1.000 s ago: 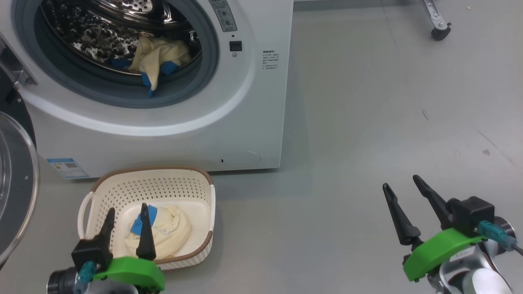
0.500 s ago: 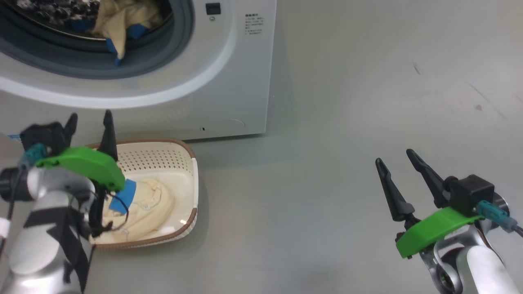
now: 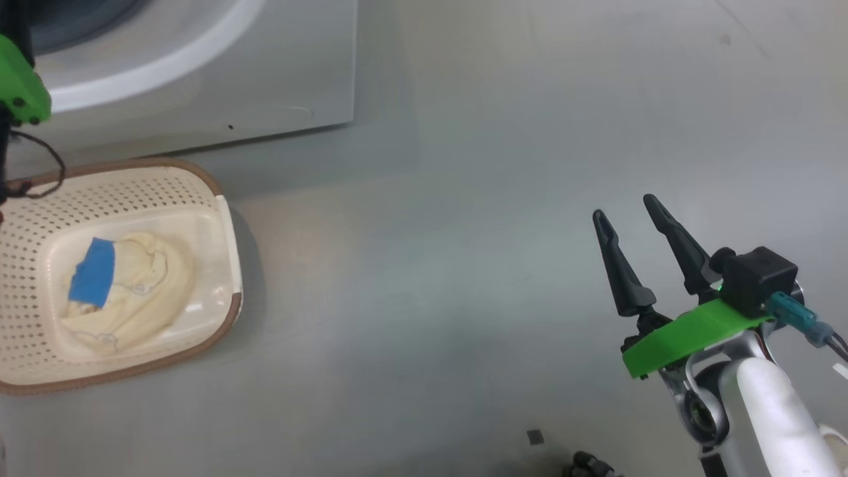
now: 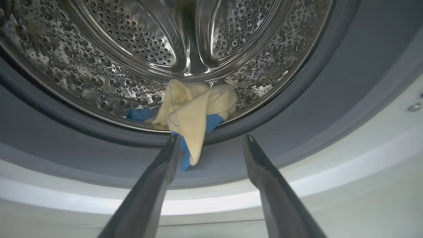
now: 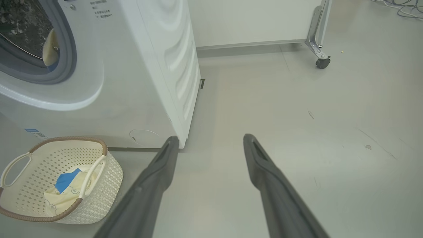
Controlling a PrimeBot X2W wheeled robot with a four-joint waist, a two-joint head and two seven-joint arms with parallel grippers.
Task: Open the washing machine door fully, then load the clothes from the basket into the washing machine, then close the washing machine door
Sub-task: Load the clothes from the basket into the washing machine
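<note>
left tool [image 4: 211,137] off basket [image 3: 132,192], now before clothes [image 4: 191,115] across gasket [image 4: 82,158]

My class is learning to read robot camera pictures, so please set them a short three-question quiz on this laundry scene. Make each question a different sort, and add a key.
1. True or false: the basket is empty.
2. Multiple choice: the left hand points at A) a garment inside the washing machine, B) the basket, C) bare floor.
3. Short answer: is the right hand open or shut, and what does it hold?
Key: 1 false, since a cream cloth with a blue patch lies in it. 2 A. 3 open, holding nothing.
</note>
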